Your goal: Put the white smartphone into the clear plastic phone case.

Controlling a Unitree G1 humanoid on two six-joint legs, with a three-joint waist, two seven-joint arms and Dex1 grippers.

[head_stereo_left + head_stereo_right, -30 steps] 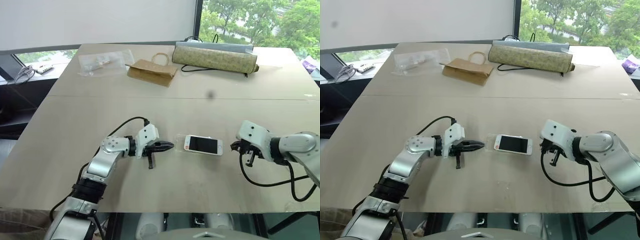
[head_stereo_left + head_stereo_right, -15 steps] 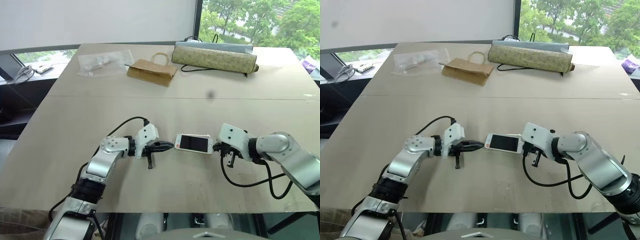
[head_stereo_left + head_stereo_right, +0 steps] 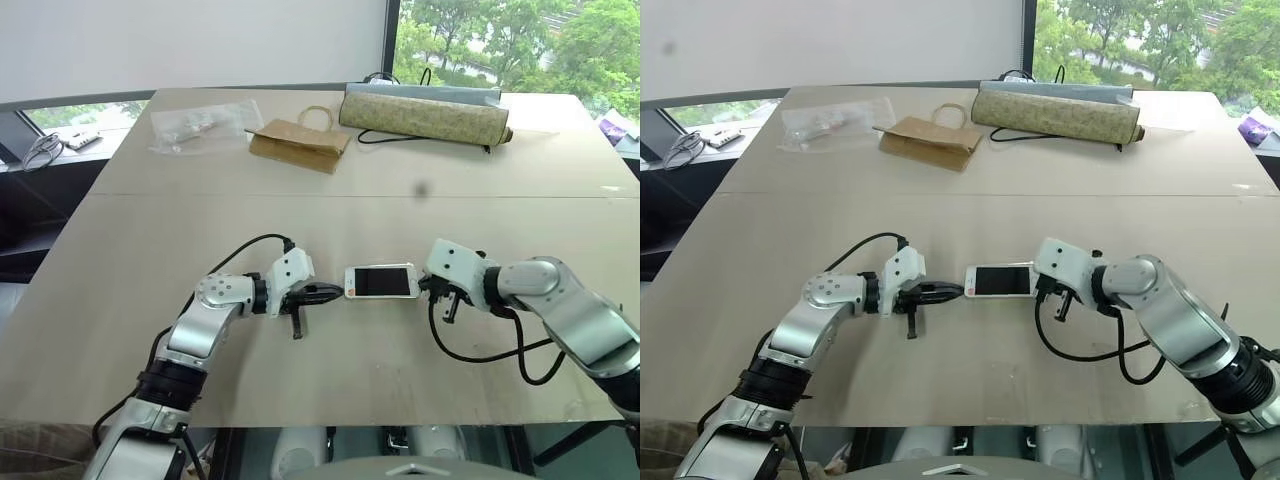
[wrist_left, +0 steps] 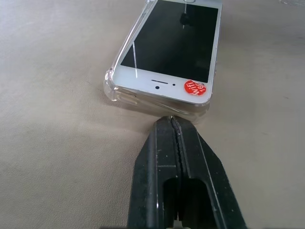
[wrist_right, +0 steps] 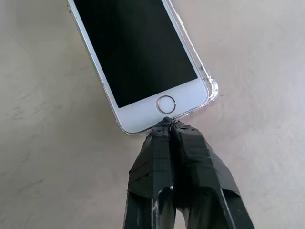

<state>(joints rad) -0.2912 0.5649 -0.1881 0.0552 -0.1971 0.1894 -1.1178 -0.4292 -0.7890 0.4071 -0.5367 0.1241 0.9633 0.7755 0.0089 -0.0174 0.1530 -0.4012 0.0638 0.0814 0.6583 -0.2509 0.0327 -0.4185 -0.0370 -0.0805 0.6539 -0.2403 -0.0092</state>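
The white smartphone (image 3: 381, 282) lies screen up on the table between my two grippers, a red sticker near its speaker end (image 4: 194, 87). It rests on the clear plastic phone case (image 4: 125, 97), whose rim shows around its edges and corner (image 5: 212, 90). My left gripper (image 3: 337, 293) is shut, its tip against the case's end by the sticker. My right gripper (image 3: 428, 284) is shut too, with its taped tip (image 5: 167, 123) touching the phone's home-button end.
At the far side of the table lie a crinkled clear plastic bag (image 3: 200, 124), a brown paper bag (image 3: 300, 142) and a long rolled mat (image 3: 425, 113) with a black cable. A window edge runs behind the table.
My right gripper has swung left to the phone's end and pushed the phone left over the case, which already lay against the still left gripper. The phone has straightened on the case.
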